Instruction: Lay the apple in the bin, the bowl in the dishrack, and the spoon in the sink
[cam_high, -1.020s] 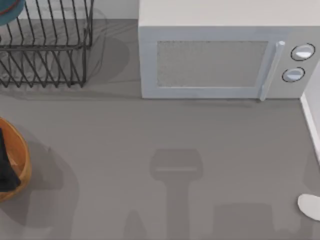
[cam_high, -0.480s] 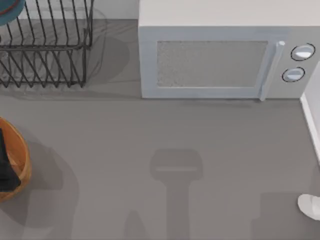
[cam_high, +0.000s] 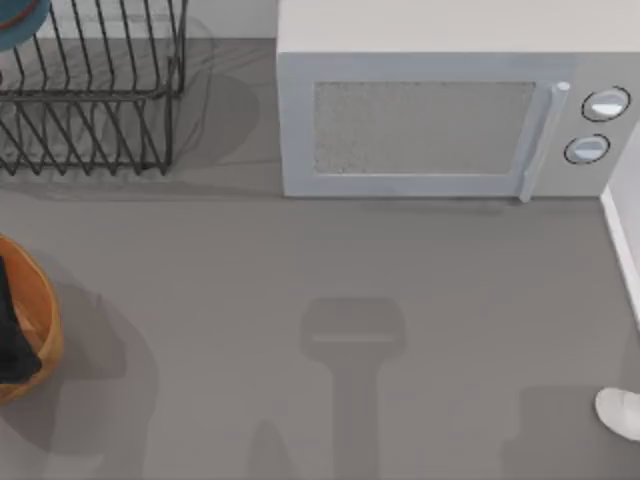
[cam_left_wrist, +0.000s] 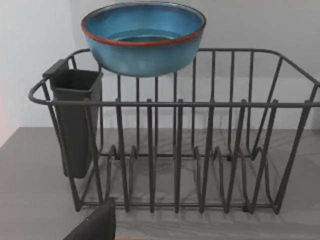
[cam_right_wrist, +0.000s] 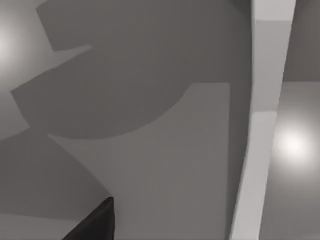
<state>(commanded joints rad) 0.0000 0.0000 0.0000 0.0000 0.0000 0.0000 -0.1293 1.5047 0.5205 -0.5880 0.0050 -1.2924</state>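
bowl (cam_left_wrist: 143, 37) sits up on the dishrack (cam_left_wrist: 180, 135) rim, spoon (cam_high: 620, 412) at the table's right edge, can't tell either gripper's opening

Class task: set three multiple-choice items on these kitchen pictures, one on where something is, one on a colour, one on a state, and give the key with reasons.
1. Where is the bowl?
A. at the top of the dishrack
B. on the microwave
C. in the bin

2. What colour is the bin's rim?
A. white
B. orange-brown
C. green

3. How is the microwave's door?
A. wide open
C. missing
B. shut

Key: 1 A, the left wrist view shows the bowl up at the rack's top rim, by the black cup; whether it rests on the wire cannot be told. 2 B, the top view shows an orange-brown rim at the table's left edge. 3 B, the door lies flush with the front, handle beside the two knobs.
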